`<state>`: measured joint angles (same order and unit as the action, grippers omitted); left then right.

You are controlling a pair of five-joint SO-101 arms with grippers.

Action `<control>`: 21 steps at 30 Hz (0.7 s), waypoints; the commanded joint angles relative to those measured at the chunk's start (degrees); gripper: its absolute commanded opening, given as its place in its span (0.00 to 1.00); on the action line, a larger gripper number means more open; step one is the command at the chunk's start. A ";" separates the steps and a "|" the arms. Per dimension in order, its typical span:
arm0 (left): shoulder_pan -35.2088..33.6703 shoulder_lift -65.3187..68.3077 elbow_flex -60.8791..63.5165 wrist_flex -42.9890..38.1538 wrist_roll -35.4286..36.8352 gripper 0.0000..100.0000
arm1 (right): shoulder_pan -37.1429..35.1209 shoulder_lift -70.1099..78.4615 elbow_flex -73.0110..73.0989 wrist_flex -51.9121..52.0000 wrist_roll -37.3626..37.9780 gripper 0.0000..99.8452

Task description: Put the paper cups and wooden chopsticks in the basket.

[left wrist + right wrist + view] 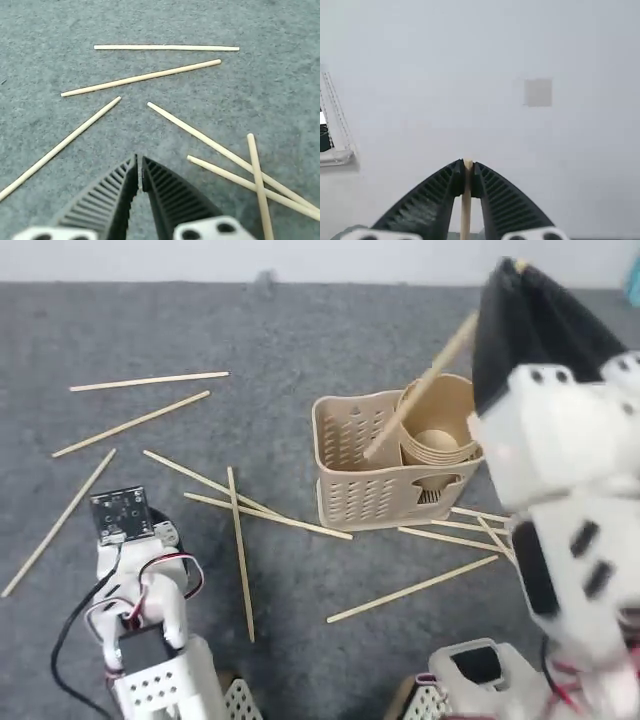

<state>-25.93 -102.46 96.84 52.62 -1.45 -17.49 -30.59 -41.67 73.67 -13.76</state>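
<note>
A beige slotted basket [355, 490] stands right of the mat's centre with stacked paper cups [440, 435] inside it. One wooden chopstick [420, 385] hangs with its lower end above the basket. Its upper end is pinched in my right gripper [490, 310], which is held high above the basket's far right side. In the right wrist view that gripper [466, 167] is shut on the chopstick [466, 205]. My left gripper [139, 162] is shut on nothing, low over the mat, with several loose chopsticks [142, 77] lying beyond it.
Loose chopsticks lie on the grey mat left of the basket [130, 423] and in front of it [240, 550]. More lie at its right front [412, 588]. The left arm [140, 580] sits at the near left. The right arm's white body [570, 500] rises at the right.
</note>
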 commanded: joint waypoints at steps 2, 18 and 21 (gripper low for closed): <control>-0.44 0.44 -0.22 0.26 -0.35 0.01 | -1.10 6.20 0.00 -4.26 -0.97 0.01; -0.44 0.44 -0.22 0.26 -0.35 0.01 | -0.66 12.62 11.96 -3.65 -1.93 0.01; -0.44 0.44 -0.22 0.35 -0.35 0.01 | -0.66 12.62 15.65 -4.35 -0.26 0.01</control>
<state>-26.02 -102.46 96.84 52.62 -1.45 -17.76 -18.02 -27.69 70.42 -16.31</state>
